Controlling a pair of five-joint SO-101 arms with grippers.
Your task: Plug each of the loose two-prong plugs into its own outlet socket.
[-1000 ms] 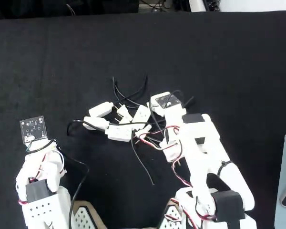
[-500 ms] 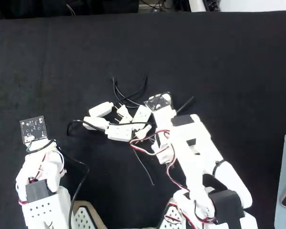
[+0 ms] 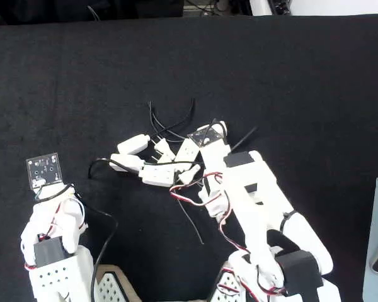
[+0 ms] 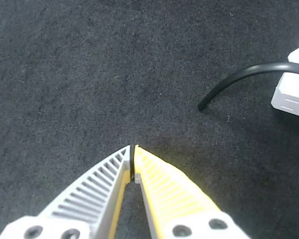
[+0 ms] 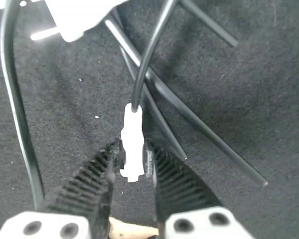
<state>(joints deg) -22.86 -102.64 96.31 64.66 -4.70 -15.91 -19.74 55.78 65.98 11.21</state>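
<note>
**Right claw** [image 5: 132, 149] closed on a slim white plug [image 5: 131, 130], its fingers pressing the plug's two sides near one end. The plug's cord [image 5: 145, 64] runs away from the claw and crosses several loose cords [image 5: 189, 117] lying on the table [image 5: 229, 64]. In the high view this claw sits at the edge of the white cluster of sockets [image 3: 157, 175] and plugs at mid-table.

**Left claw** [image 4: 133, 151] fully closed and empty, over bare table, well apart from the cluster.

**Hazards:**
1. The grip takes only the end of a narrow body, so the plug may pivot or slip out once its cord pulls taut.
2. The crossed cords may snag, dragging neighbouring pieces and shifting the target socket.
3. The prongs appear to be hidden between the fingers, so their alignment is uncertain. A skewed approach would likely push the unheld socket along the table rather than seat the plug.
</note>
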